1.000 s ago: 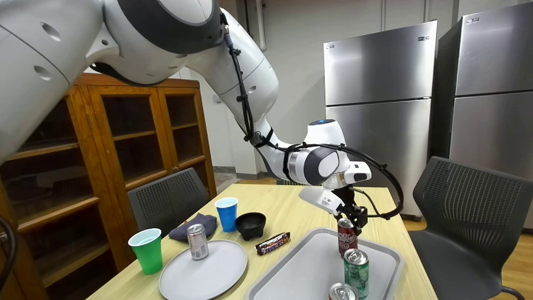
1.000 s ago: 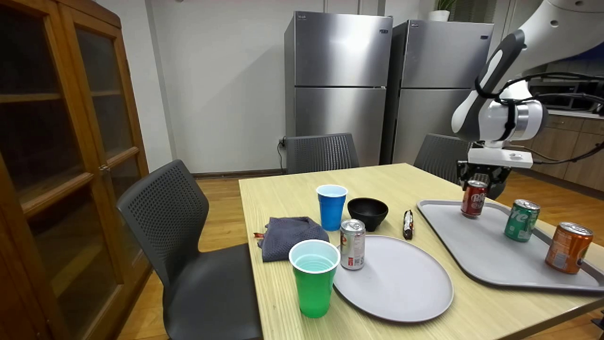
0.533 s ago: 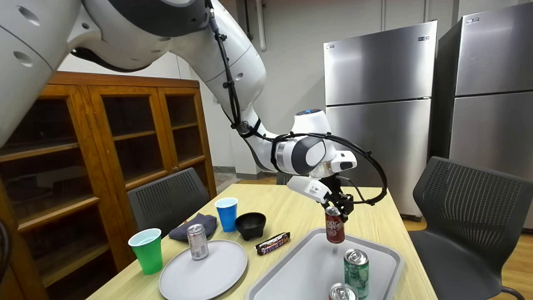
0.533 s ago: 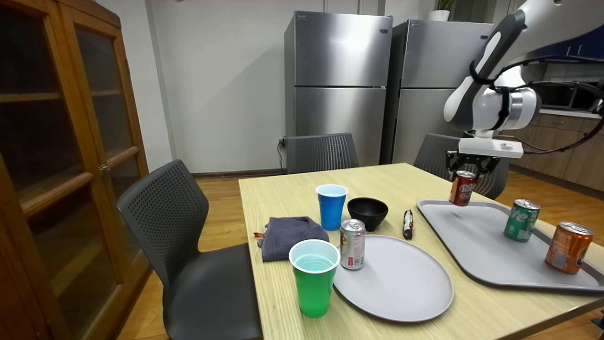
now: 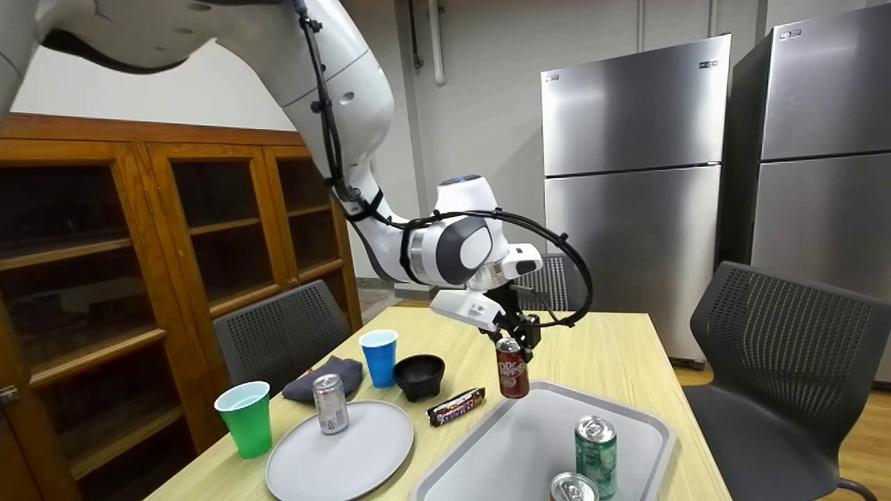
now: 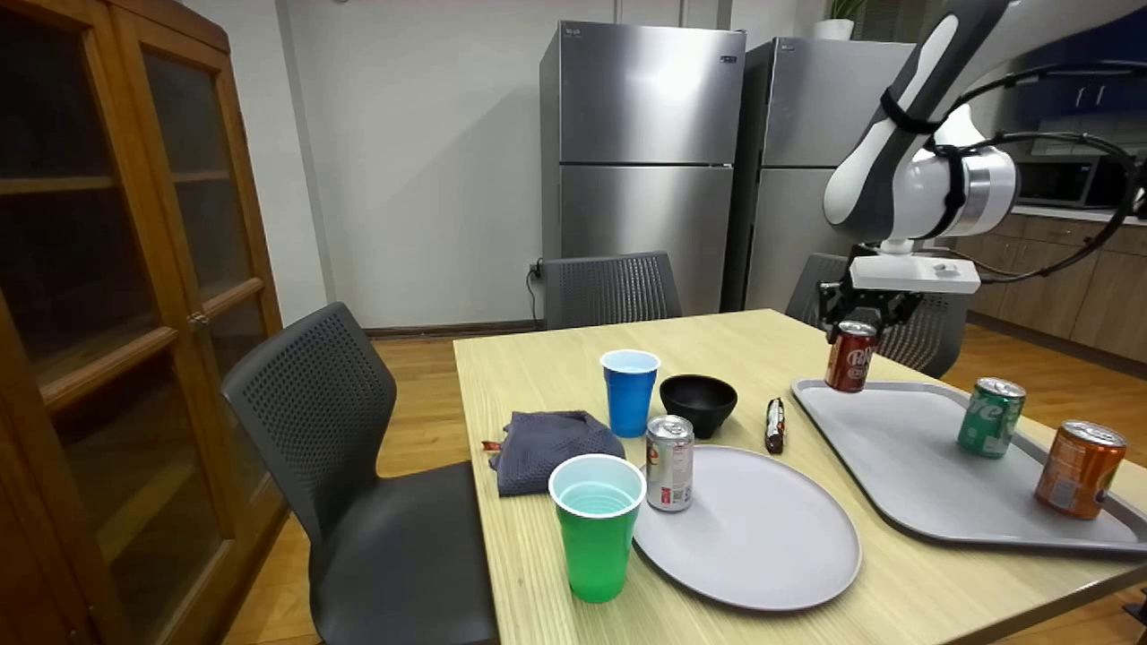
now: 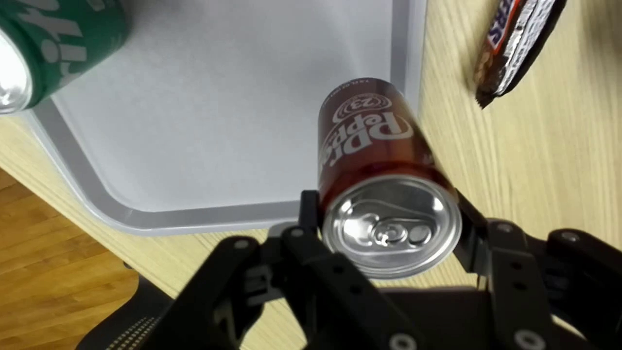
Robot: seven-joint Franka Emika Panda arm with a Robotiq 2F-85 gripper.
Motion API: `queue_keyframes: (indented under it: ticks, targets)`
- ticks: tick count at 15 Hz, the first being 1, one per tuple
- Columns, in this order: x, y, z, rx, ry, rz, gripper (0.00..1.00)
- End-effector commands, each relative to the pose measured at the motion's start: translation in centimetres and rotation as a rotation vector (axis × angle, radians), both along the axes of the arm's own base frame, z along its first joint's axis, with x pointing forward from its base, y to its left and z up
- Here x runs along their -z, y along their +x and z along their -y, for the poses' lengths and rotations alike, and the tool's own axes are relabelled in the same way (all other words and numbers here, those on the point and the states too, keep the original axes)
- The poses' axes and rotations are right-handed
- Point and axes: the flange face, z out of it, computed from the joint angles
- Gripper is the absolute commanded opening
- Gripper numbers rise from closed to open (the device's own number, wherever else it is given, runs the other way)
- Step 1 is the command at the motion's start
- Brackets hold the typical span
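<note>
A dark red Dr Pepper can (image 7: 374, 131) is clasped near its top by my gripper (image 7: 388, 208), with one black finger (image 7: 309, 209) on each side of it. In the wrist view its silver lid faces the camera. Both exterior views show the can (image 5: 512, 376) (image 6: 850, 363) lifted off the grey tray (image 6: 905, 466), over the tray's edge nearest the candy bar, hanging roughly upright. A green can (image 6: 991, 417) and an orange can (image 6: 1080, 470) stand on the tray. The far side of the held can is hidden.
A Snickers bar (image 5: 456, 407) lies between the tray and a round grey plate (image 6: 762, 555) bearing a silver can (image 6: 670, 463). Around them stand a black bowl (image 6: 698, 405), a blue cup (image 6: 630, 394), a green cup (image 6: 598, 528) and a folded dark cloth (image 6: 556, 452). Chairs surround the table.
The red can has risen off the tray in the gripper and travelled sideways toward the candy bar side. The grip looks the same; the other objects have stayed put.
</note>
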Motion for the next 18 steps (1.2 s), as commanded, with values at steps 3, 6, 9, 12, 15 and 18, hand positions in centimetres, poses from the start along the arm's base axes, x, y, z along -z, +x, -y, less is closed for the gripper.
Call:
queue_keyframes:
  ticks: [3,6,9,12,15,18]
  targets:
    - [-2.0,-3.5,-6.4,-0.124,0.004,-0.001,0.38]
    - [-1.9,-4.9,-9.4,-0.173,0.017,-0.017,0.38]
    - [-1.6,-5.9,-12.2,-0.216,0.03,-0.033,0.38]
    - [-1.4,-6.5,-14.7,-0.26,0.043,-0.046,0.38]
    - [-1.2,-6.9,-17.0,-0.308,0.053,-0.059,0.38]
    - [-1.0,-7.0,-18.9,-0.35,0.059,-0.066,0.38]
